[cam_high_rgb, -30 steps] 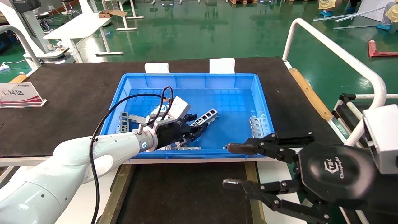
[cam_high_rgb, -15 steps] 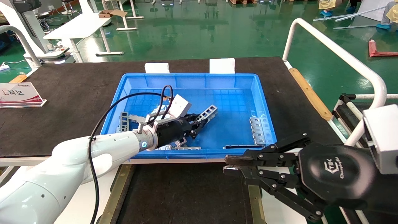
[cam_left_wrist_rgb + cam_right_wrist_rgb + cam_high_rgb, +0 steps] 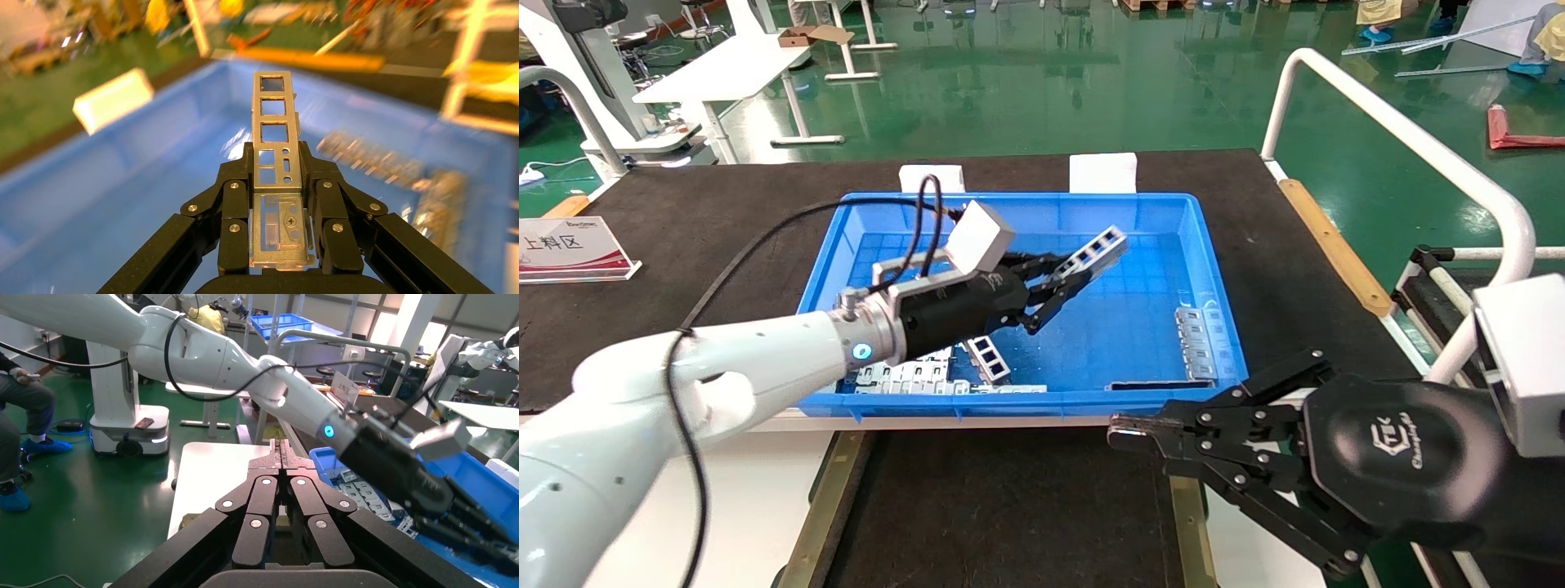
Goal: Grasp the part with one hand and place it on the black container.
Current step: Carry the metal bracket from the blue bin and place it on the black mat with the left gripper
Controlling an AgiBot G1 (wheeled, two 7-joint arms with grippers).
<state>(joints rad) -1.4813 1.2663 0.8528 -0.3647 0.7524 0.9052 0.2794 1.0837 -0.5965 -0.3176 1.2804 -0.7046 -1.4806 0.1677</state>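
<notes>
The part (image 3: 1097,248), a slim silver ladder-like strip with square windows, hangs tilted in the air above the blue bin's floor. My left gripper (image 3: 1065,279) is shut on its lower end. In the left wrist view the part (image 3: 273,110) sticks out straight beyond the black fingers (image 3: 235,202), which clamp both of its sides. The black container (image 3: 1009,514), a flat dark tray with tan side rails, lies in front of the bin, nearest to me. My right gripper (image 3: 1120,431) hovers shut over the tray's right rail, holding nothing; its pads (image 3: 281,454) meet.
The blue bin (image 3: 1214,269) holds more metal pieces: a slotted plate (image 3: 1196,343) at its right wall, another ladder strip (image 3: 986,358) and a pile (image 3: 911,377) at its front. A sign (image 3: 568,245) stands far left. A white railing (image 3: 1401,139) borders the right.
My left gripper has risen from the bin floor with the part, moving up and toward the far right. My right gripper went from open to shut.
</notes>
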